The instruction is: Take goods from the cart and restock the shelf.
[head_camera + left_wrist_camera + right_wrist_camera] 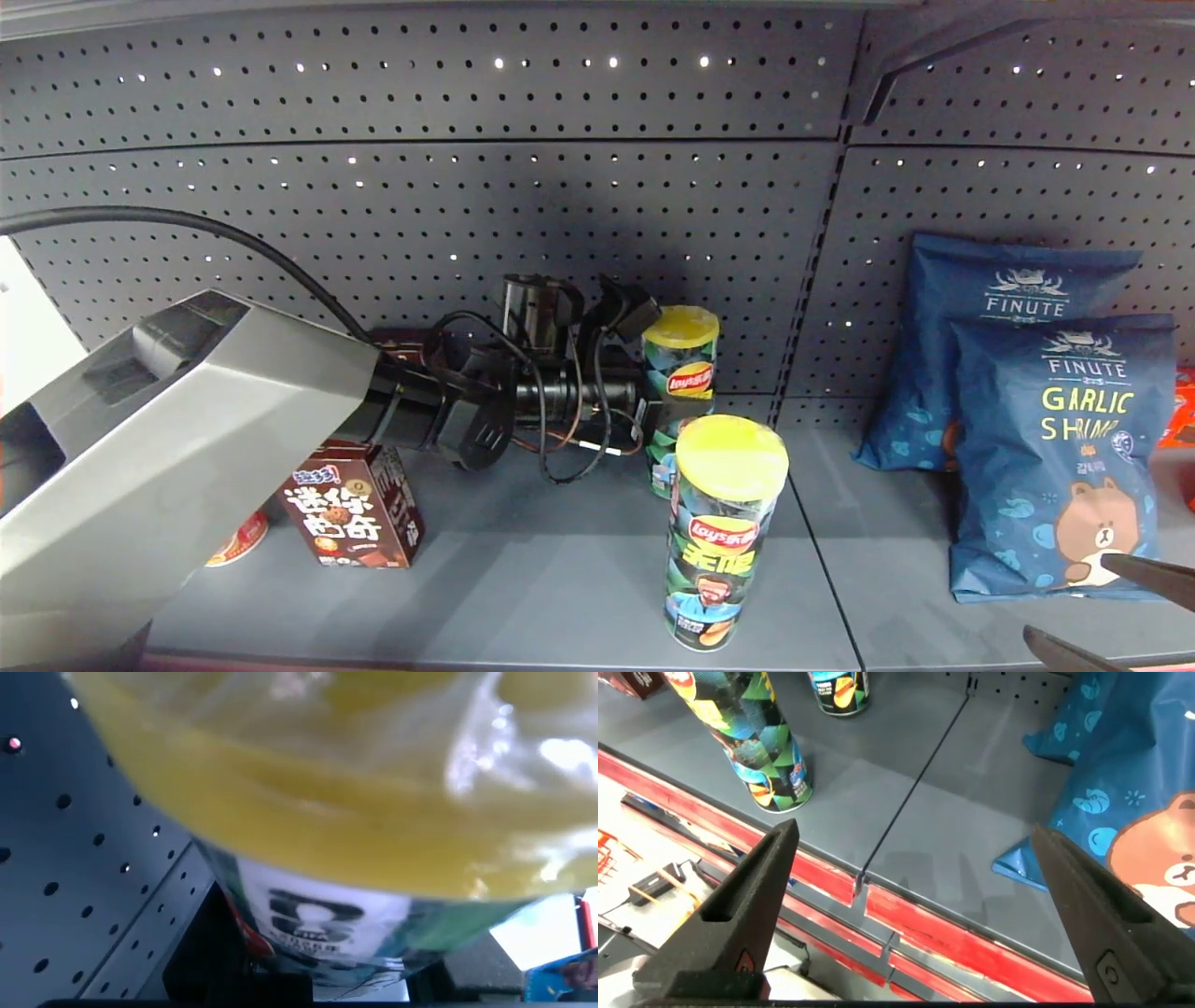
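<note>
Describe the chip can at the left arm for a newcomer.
On the grey shelf, left of the blue snack bags, stand two yellow-lidded cans. It is the rear can, by the pegboard, with the left pincer at it; the front can stands free.

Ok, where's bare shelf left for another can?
Bare shelf between the brown box and the front can, and again between that can and the blue bags. Crowded at the back, where the left hand is at the rear can.
</note>
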Motion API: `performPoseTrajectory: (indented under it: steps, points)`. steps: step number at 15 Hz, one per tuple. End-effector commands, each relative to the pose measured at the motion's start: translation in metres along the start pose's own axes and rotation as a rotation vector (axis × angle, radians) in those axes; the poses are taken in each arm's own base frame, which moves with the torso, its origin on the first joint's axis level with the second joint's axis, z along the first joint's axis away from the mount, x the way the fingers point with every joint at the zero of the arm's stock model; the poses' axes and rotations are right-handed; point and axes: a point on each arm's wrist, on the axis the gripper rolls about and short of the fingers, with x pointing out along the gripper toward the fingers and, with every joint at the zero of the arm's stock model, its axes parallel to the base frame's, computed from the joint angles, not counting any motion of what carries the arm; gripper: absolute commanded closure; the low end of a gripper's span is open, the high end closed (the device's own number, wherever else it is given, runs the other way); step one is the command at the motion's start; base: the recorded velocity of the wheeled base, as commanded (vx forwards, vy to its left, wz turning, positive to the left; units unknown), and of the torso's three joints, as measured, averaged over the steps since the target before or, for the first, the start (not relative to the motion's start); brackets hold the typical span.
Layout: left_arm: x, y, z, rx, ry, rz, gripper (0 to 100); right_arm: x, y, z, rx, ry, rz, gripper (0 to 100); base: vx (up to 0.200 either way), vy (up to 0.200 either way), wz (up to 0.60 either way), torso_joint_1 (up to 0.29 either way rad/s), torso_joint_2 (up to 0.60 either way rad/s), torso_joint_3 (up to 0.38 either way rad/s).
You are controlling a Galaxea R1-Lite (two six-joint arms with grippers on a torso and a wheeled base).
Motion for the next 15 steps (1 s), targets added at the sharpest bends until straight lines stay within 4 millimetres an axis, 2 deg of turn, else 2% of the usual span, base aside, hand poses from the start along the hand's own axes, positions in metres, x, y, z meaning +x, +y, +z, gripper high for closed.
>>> performPoseTrajectory:
  steps: [1,10,11,15]
  points:
    - [-0.0002,0.0010,-0.0002,0.000,0.000,0.002,100,0.0004,0.0000,-0.0015,-0.001,0.007,0.000,0,0.000,0.000,0.00,0.000,0.00,0.000]
    - [-0.0004,0.0049,-0.0038,-0.002,0.006,0.010,100,-0.0005,0.0000,-0.0066,-0.002,0.016,0.011,0,0.000,0.000,0.00,0.000,0.00,0.000]
    - [0.0008,0.0042,-0.0034,-0.001,0.005,0.013,0,-0.0003,-0.0001,-0.0084,-0.002,0.022,0.009,0,0.000,0.000,0.00,0.000,0.00,0.000]
    - [-0.0018,0.0038,-0.0047,-0.007,0.012,0.020,0,0.0007,-0.0001,-0.0098,-0.003,0.031,0.009,0,0.000,0.000,0.00,0.000,0.00,0.000]
